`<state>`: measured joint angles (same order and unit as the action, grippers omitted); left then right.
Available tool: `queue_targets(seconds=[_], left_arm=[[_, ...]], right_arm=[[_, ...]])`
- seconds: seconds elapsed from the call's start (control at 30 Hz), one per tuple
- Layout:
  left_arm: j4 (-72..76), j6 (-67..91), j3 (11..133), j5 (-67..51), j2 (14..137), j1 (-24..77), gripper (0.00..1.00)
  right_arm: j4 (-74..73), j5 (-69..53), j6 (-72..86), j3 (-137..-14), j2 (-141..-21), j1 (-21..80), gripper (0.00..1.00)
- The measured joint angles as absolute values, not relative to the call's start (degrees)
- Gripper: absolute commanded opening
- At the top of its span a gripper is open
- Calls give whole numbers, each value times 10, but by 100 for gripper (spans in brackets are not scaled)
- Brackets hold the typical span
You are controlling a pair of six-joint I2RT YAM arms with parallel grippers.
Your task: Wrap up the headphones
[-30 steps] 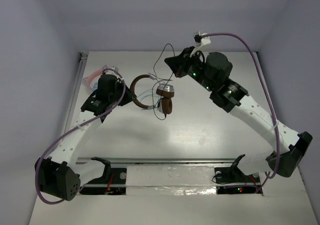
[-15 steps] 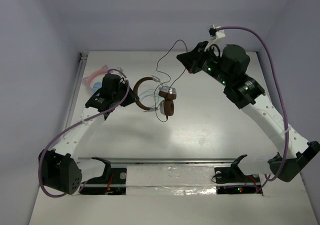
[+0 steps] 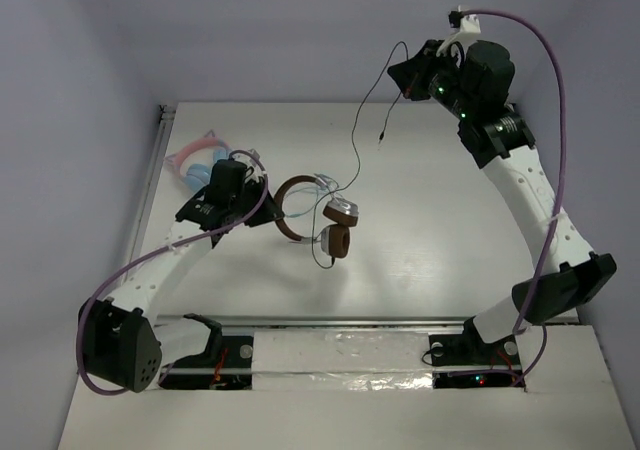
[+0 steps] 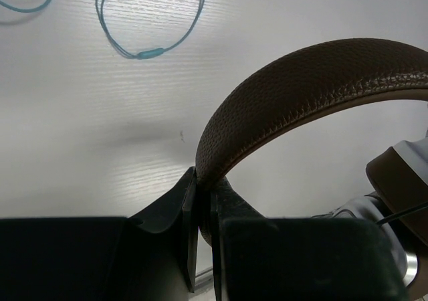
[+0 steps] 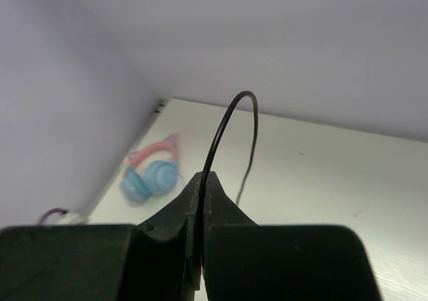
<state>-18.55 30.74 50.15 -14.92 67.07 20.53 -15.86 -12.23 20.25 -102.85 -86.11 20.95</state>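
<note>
Above the desk [image 3: 450,230], between my two arms, the headphones [image 3: 338,240] hang with the brown headband [image 4: 301,80] arching up on edge and the two ear cups [image 3: 341,210] close together at its right end, one showing its silver back, the other its brown pad. My left gripper [image 4: 204,197] is clenched on the left side of that headband, with the band pinched between its fingers just where the curve comes down. My right gripper [image 5: 202,184] is high above the far right part of the desk, clamped on the thin black cable [image 5: 215,140]. From its tips the cable loops upward and falls away; one strand runs down to the ear cups, while the free end with the plug dangles in the air. Far left, near the wall, lie pink-and-blue cat-ear headphones [image 3: 200,160]. Thin teal earbuds [image 4: 134,40] sit in loose loops on the desk beyond the headband.
</note>
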Motion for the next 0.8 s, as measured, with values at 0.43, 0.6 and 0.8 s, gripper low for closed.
queue_targets(seconds=[0.43, 0.6, 0.8], left_arm=[[-198, 281, 502, -261, 623, 205, 0], [-196, 298, 528, -271, 619, 196, 0], [-160, 335, 594, -282, 641, 184, 0]], right_arm=[[-96, -91, 219, -852, -926, 172, 0], [-27, -96, 258, -663, -825, 177, 0], [37, -94, 288, -531, -743, 237, 0]])
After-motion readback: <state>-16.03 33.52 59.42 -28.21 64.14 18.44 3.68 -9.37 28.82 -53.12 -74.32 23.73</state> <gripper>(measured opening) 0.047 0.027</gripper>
